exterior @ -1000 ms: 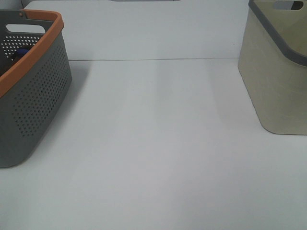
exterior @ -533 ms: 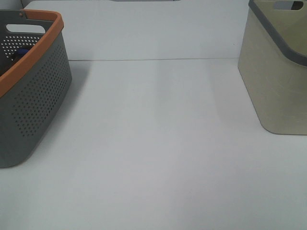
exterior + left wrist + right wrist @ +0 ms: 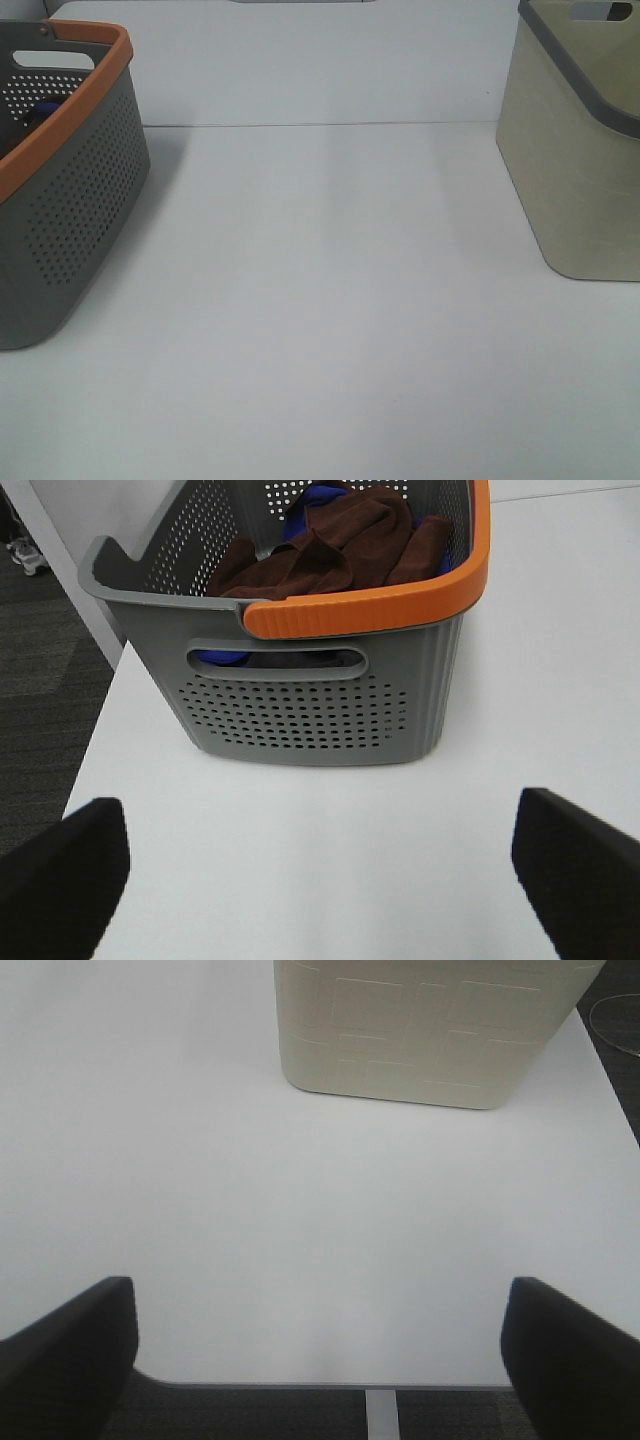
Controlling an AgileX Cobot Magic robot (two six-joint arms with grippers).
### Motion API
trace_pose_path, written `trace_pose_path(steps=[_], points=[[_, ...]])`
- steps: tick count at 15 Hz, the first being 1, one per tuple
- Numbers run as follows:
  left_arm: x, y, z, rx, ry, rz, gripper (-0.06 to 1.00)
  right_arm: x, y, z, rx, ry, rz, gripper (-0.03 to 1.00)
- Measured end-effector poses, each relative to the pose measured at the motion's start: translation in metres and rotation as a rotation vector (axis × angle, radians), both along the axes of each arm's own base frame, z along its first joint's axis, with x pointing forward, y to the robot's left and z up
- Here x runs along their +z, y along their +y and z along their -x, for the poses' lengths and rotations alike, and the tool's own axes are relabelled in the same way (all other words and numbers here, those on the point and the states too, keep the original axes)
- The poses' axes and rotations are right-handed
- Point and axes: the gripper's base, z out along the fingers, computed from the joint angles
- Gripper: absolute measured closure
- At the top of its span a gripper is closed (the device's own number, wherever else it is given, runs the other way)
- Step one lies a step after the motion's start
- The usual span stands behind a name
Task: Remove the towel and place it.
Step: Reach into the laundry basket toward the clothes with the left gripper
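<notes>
Gaping wide, left claw (image 3: 320,875) and right claw (image 3: 320,1358) empty; towel (image 3: 345,540) inside grey basket (image 3: 300,715).

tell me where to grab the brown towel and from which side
Probably pinch the towel at its raised middle fold, coming straight down into the grey basket. It lies crumpled in a heap, and the walls block sideways approach.

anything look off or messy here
Nothing stands out. The grey basket and beige basket stand upright on the table; the towel lies crumpled in the grey one, over something blue.
</notes>
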Motion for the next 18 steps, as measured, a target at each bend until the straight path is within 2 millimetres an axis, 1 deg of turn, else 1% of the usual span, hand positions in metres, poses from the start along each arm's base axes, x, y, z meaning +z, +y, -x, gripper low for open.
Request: trace_pose_path(steps=[12,15,17,18], points=[[0.001,0.000,-0.001,-0.007,0.019,-0.008,-0.04,0.000,0.000,0.000,0.000,0.000,0.000,0.01],[0.023,-0.002,-0.009,-0.065,0.125,-0.061,-0.04,0.000,0.000,0.000,0.000,0.000,0.000,0.01],[0.052,-0.005,-0.025,-0.134,0.179,-0.119,-0.04,0.000,0.000,0.000,0.000,0.000,0.000,0.01],[0.069,-0.005,-0.038,-0.174,0.201,-0.169,-0.04,0.000,0.000,0.000,0.000,0.000,0.000,0.01]])
